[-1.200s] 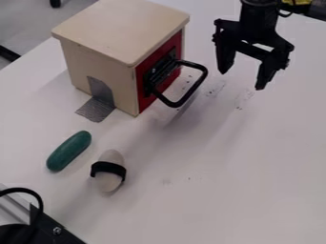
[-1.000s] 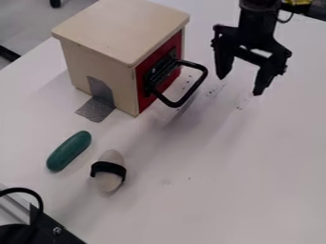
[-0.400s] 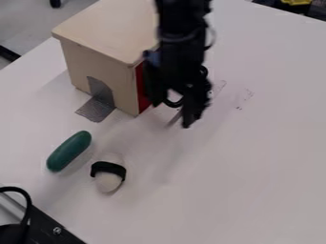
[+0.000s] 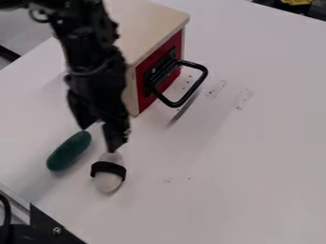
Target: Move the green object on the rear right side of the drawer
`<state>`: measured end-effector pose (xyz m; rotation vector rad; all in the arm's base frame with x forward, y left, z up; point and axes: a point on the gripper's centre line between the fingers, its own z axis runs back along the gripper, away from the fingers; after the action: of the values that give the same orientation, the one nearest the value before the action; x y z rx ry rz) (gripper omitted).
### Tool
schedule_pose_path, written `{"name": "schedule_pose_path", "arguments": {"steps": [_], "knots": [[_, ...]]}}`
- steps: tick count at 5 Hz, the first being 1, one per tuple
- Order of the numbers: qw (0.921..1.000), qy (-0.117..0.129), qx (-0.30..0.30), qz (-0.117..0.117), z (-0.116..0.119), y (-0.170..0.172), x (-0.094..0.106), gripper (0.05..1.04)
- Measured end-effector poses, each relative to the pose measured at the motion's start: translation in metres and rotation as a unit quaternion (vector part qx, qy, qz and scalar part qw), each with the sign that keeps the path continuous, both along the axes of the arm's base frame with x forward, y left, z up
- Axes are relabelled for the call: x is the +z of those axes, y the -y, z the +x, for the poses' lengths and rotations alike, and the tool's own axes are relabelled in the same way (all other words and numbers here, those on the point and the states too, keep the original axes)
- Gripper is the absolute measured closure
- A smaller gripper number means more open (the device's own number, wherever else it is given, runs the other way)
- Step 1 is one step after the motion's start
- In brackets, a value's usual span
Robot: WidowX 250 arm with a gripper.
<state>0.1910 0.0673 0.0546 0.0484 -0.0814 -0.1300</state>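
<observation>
The black gripper (image 4: 97, 139) hangs above the upper ends of the two small objects at the left, its two fingertips apart with nothing between them. The green oblong object (image 4: 68, 150) lies on the table just below and left of the gripper. The drawer box (image 4: 150, 29), beige with a red front (image 4: 145, 63) and a black loop handle (image 4: 198, 81), stands behind; the arm covers much of its left side.
A pale egg-shaped object with a black band (image 4: 108, 177) lies right of the green one, close under the right fingertip. A black and metal fixture (image 4: 49, 226) occupies the lower left corner of the white table (image 4: 242, 167).
The arm has swung from the upper right, across the front of the drawer box, to the left over the green object. Nothing on the table has visibly moved.
</observation>
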Motion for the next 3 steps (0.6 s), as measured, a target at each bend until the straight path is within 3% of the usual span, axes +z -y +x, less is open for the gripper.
{"name": "schedule_pose_path", "arguments": {"steps": [1,3], "knots": [[0.9996,-0.002,0.022,0.016,-0.014,-0.028,-0.005,0.085],[0.9984,-0.030,0.041,0.023,-0.023,-0.050,-0.027,0.085]]}}
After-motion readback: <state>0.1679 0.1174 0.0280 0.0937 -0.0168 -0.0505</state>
